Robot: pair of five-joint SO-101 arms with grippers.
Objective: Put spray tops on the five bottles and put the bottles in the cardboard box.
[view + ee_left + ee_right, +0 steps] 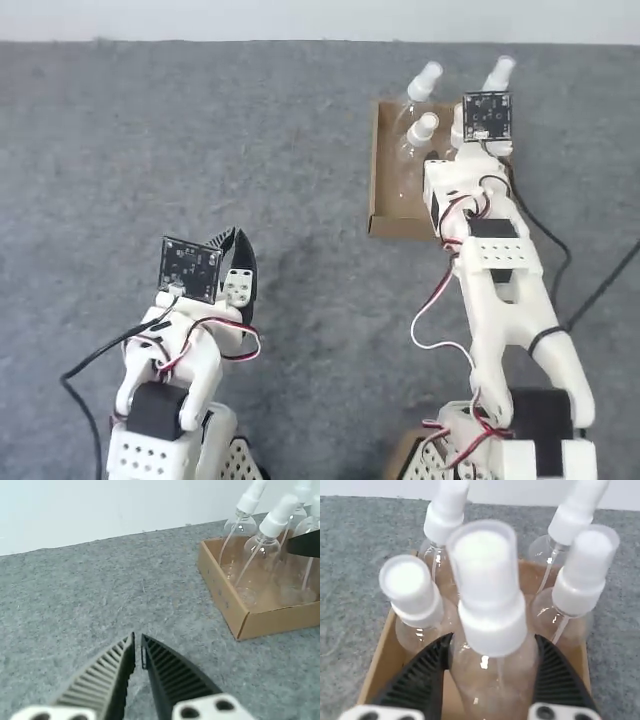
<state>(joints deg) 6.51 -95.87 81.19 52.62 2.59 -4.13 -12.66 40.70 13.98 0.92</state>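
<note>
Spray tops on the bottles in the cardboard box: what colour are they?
White, all of them; the right wrist view shows the spray tops best.

five clear spray-topped bottles (492, 685) upright in cardboard box (226, 599).

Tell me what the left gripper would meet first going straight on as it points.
Likely nothing: the left gripper points over bare grey mat; the cardboard box sits off to one side.

Five capped spray bottles (490, 605), one cardboard box (260, 622), two robot arms (500, 270).
</note>
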